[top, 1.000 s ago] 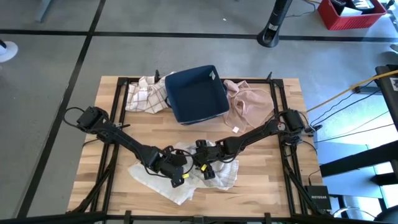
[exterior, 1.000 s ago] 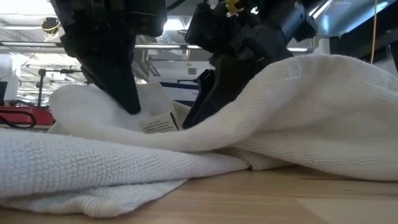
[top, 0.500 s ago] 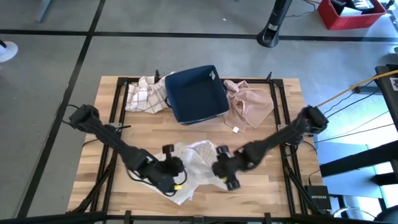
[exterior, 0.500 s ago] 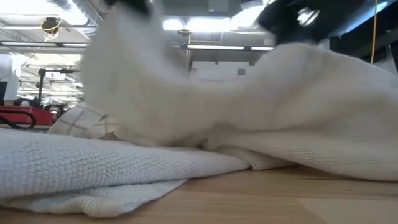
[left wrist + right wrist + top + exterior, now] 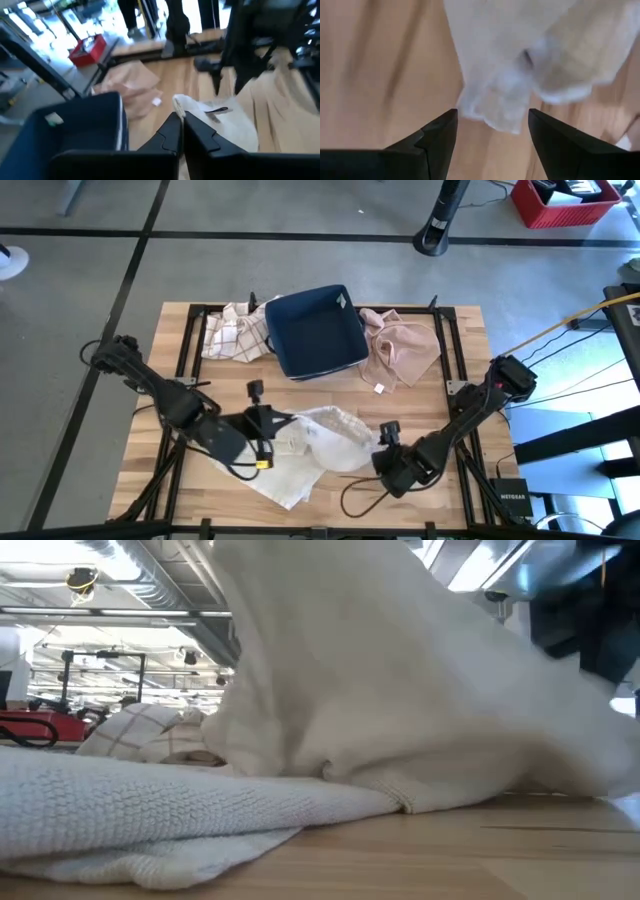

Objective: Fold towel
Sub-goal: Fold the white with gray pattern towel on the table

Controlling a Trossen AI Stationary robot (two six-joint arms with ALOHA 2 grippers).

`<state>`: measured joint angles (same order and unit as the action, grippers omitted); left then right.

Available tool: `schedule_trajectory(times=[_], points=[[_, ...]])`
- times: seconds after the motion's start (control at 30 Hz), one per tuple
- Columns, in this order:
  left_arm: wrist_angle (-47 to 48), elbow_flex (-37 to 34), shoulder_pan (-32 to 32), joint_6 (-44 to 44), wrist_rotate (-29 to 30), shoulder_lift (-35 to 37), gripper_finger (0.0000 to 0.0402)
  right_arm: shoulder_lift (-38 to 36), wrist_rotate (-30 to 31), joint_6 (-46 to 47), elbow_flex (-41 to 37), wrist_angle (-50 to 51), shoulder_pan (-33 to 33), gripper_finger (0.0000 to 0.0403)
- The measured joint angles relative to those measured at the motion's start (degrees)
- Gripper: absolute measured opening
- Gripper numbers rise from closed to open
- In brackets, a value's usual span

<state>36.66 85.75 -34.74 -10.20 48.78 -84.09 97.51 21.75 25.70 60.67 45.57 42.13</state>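
The white towel (image 5: 310, 445) you were handling lay crumpled on the near half of the wooden table (image 5: 440, 395), in front of the dark blue bin (image 5: 317, 330) and apart from it. It was soft, limp terry cloth — light, with no stiffness of its own — so you should have expected it to sag and drape from any single point of hold. One part of it rose in a peak (image 5: 330, 650) above the table in the low view, while the rest trailed flat. A corner or a hemmed edge (image 5: 390, 802) would have been the sound place to take hold; a pinch in the middle of the cloth would only have bunched it further.

The left gripper (image 5: 262, 427) stood at the towel's edge on the side away from the right arm, in front of the bin, with its fingers (image 5: 172, 135) closed tight. A fold of white cloth showed right at the tips, so you could judge it pinched on the towel. The right gripper (image 5: 392, 448) hung at the towel's opposite edge, farther from the bin, with its fingers (image 5: 440, 132) spread wide and holding nothing — the towel's ragged corner lay just beyond the tips, between them, not yet gripped.

A checked cloth (image 5: 232, 332) lay beside the bin on one side and a pink cloth (image 5: 405, 345) on the other, both well apart from the towel.
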Motion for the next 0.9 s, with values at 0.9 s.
schedule_trajectory(times=[0.9], points=[[-4.3,1.4,-0.2,9.2,1.6,6.5,0.0005,-18.7,5.9,2.5,-21.2,-14.2,-8.2,0.0195]])
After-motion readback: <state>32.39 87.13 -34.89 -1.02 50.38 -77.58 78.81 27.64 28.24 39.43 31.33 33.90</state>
